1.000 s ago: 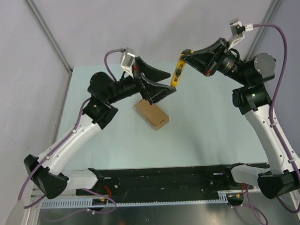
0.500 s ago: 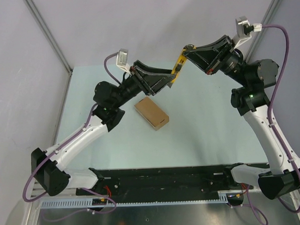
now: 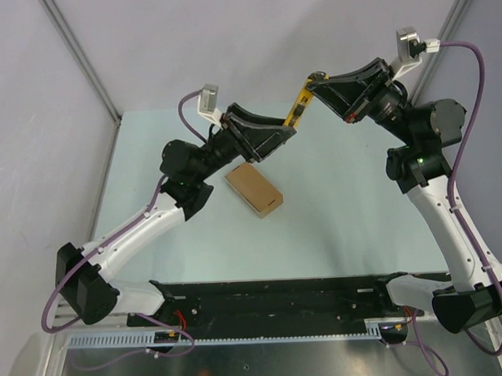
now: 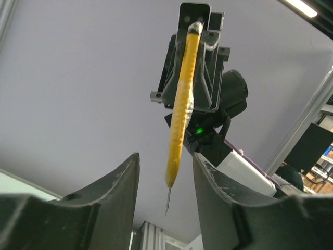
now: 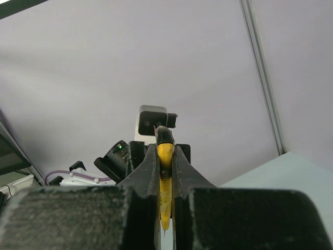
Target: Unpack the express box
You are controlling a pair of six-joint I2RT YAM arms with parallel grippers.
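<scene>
The express box (image 3: 254, 190), a small brown carton, lies closed on the pale table between the arms. My right gripper (image 3: 312, 88) is raised at the back and shut on the upper part of a slim yellow utility knife (image 3: 299, 108), which hangs with its blade down. In the right wrist view the knife (image 5: 165, 156) is pinched between the right gripper (image 5: 165, 148) fingers. My left gripper (image 3: 286, 135) is lifted above the box to the knife's lower end. In the left wrist view the knife (image 4: 180, 107) hangs between the left fingers (image 4: 124, 182), with a gap on each side. The left gripper (image 4: 165, 161) is part open.
A black rail (image 3: 281, 295) runs along the near edge between the arm bases. Grey walls stand close on the left and behind, with a metal frame post (image 3: 79, 62) at the back left. The light table top (image 3: 335, 209) spreads around the box.
The left arm stayed close to the knife's lower end, and its jaws narrowed. The right arm lifted the knife a little up.
</scene>
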